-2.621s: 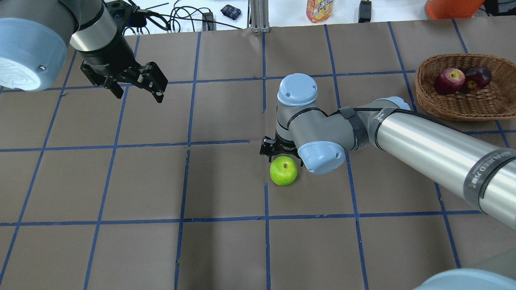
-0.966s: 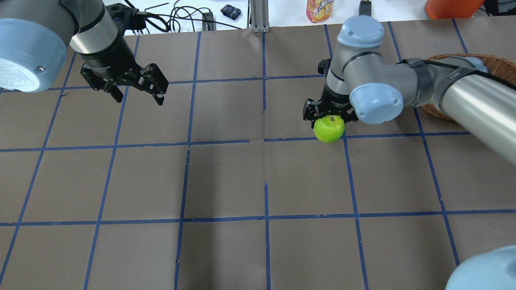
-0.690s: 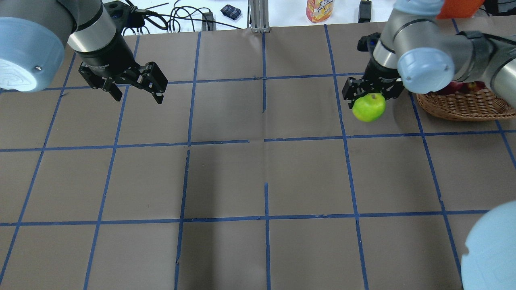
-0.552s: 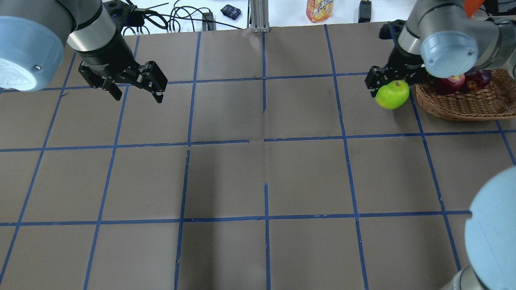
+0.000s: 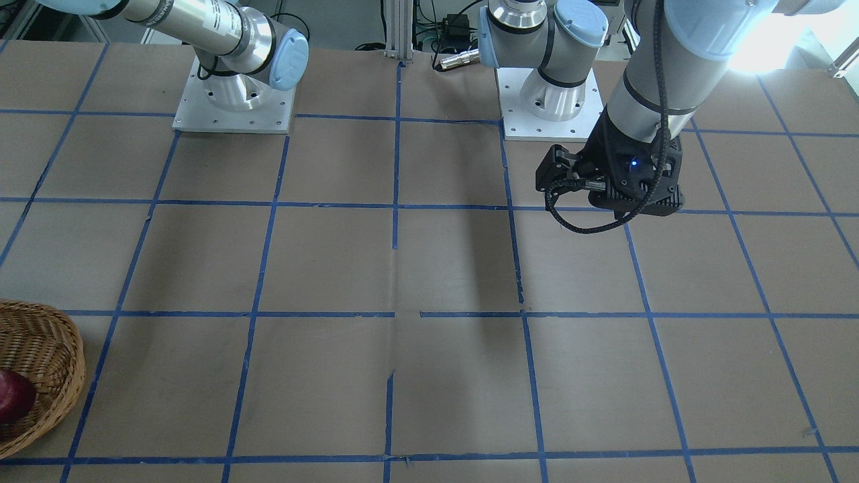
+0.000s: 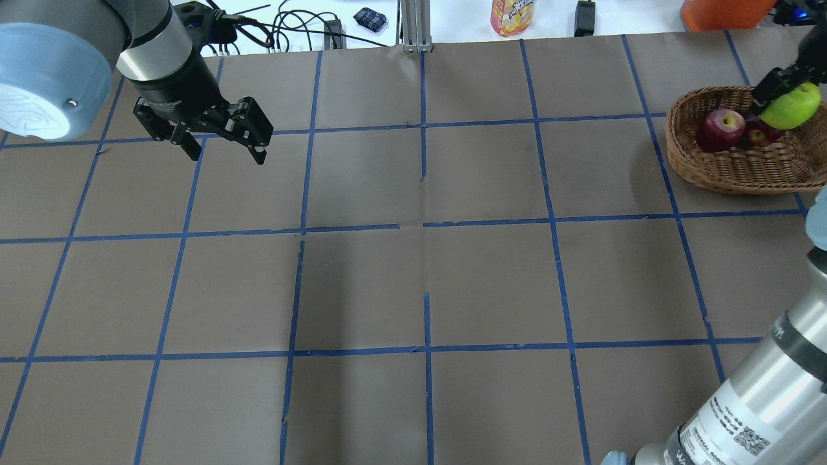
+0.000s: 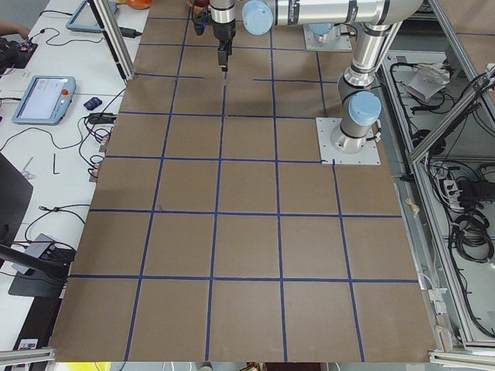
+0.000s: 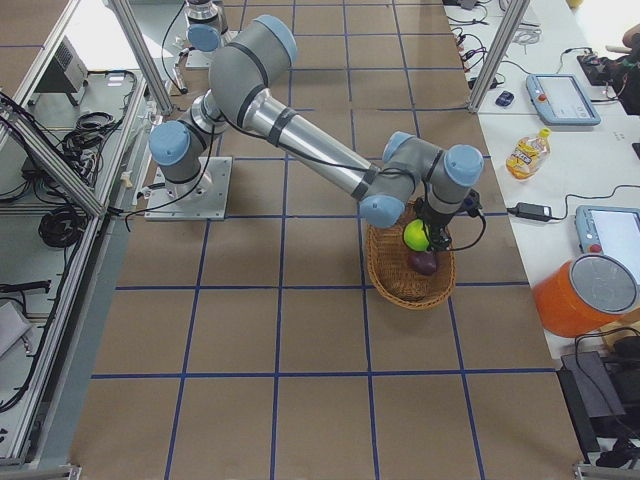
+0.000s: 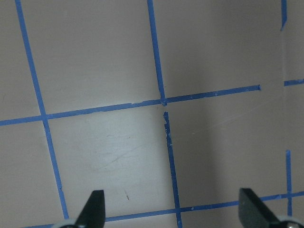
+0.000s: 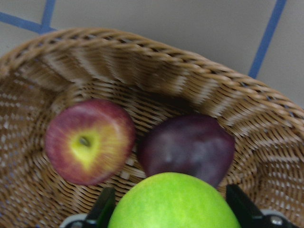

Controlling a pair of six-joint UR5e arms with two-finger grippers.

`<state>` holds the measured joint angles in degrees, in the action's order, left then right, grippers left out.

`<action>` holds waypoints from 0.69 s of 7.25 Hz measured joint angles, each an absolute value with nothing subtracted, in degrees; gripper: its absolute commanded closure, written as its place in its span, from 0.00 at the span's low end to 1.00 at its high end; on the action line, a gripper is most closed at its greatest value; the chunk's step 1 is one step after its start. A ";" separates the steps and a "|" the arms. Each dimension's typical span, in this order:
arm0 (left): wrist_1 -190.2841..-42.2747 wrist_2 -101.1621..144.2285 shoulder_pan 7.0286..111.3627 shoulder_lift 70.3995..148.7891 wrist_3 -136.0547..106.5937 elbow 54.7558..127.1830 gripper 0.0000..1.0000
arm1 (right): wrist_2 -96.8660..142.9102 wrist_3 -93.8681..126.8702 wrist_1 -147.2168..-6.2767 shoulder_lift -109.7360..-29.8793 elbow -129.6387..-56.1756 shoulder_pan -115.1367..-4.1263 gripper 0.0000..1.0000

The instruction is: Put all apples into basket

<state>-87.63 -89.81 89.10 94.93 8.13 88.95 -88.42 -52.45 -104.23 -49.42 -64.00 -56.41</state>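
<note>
My right gripper [image 10: 173, 205] is shut on the bright green apple [image 6: 791, 106] and holds it over the brown wicker basket [image 6: 730, 171] at the table's far right. The green apple also shows in the right wrist view [image 10: 173, 202] and the exterior right view [image 8: 417, 235]. The red apple with a yellowish patch [image 10: 89, 140] and the dark purple apple [image 10: 187, 147] lie side by side in the basket [image 10: 142, 52], just below the green one. My left gripper [image 6: 226, 154] is open and empty above the table's far left; its wrist view [image 9: 173, 213] shows only taped paper.
The table is covered in brown paper with a blue tape grid. Behind its far edge are cables [image 6: 291, 29], an orange drink bottle [image 6: 512, 16] and an orange container [image 6: 717, 13]. My right arm's forearm [image 6: 762, 413] fills the near right corner.
My right gripper lifted the green apple from the table's middle and carried it right and away, to above the basket. The left arm has barely moved.
</note>
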 measured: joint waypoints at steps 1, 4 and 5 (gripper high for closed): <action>-87.63 -89.86 89.27 94.88 8.08 88.84 0.00 | -88.18 -55.76 -103.93 -48.49 -63.33 -54.08 0.00; -87.68 -89.98 89.38 94.29 8.00 88.78 0.00 | -88.12 -58.16 -102.53 -48.43 -62.95 -52.55 0.00; -87.70 -89.84 89.38 94.07 8.00 88.75 0.00 | -88.18 -57.92 -101.13 -49.48 -62.79 -53.09 0.00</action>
<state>-87.70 -89.84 89.38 94.07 8.00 88.75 -88.18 -57.92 -101.13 -49.48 -62.79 -53.09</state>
